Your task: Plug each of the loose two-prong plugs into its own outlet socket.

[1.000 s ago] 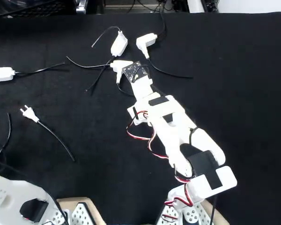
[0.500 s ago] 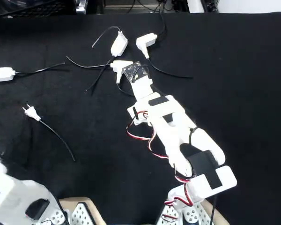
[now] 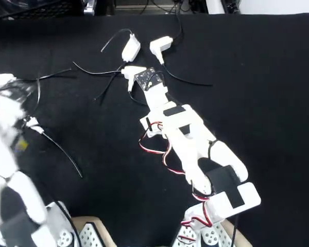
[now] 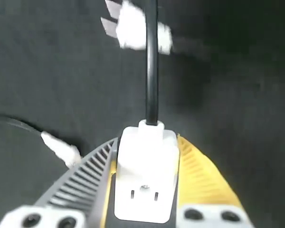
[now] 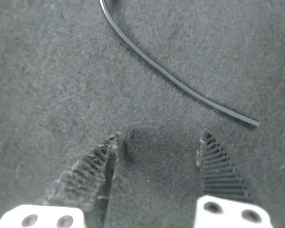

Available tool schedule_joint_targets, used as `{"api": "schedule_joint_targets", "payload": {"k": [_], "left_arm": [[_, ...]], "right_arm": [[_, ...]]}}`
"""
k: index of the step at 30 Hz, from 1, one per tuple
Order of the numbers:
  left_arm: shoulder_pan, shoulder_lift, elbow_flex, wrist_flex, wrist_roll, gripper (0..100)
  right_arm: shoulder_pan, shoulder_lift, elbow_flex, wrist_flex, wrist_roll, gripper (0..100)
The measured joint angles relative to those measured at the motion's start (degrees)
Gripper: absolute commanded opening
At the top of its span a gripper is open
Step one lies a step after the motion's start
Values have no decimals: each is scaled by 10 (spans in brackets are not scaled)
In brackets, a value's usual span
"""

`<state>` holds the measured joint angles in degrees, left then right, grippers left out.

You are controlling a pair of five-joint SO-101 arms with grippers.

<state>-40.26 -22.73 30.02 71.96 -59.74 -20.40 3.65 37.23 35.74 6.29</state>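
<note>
Now your left gripper grips a white outlet socket near a loose two-prong plug; your right gripper is partly open beside a black cord.

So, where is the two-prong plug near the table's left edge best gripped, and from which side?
Grip the plug by its white body, behind the prongs, coming from above, closing across its narrow width. It lies flat on the table, and its cable trails toward the front, so this leaves the prongs free.
</note>
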Motion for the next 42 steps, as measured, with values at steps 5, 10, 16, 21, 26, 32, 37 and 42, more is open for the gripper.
{"api": "schedule_joint_targets", "payload": {"k": [5, 10, 16, 21, 26, 32, 37, 42], "left_arm": [[149, -149, 103, -78, 142, 28], [292, -365, 175, -61, 184, 28], [350, -640, 295, -60, 192, 28], [352, -799, 402, -60, 192, 28], [366, -808, 432, -74, 223, 29], [484, -814, 462, -129, 229, 30], [552, -811, 567, -202, 233, 30], [627, -811, 656, -234, 233, 30]], "right_arm": [[0, 0, 0, 0, 0, 255], [5, 0, 0, 0, 0, 255], [39, -8, 0, 0, -34, 255], [89, -17, 0, 0, -70, 255], [89, -17, 0, -26, -75, 255], [90, -18, -25, -45, -76, 257], [149, -18, -25, -45, -81, 257], [204, -18, -25, -48, -81, 257]]}}
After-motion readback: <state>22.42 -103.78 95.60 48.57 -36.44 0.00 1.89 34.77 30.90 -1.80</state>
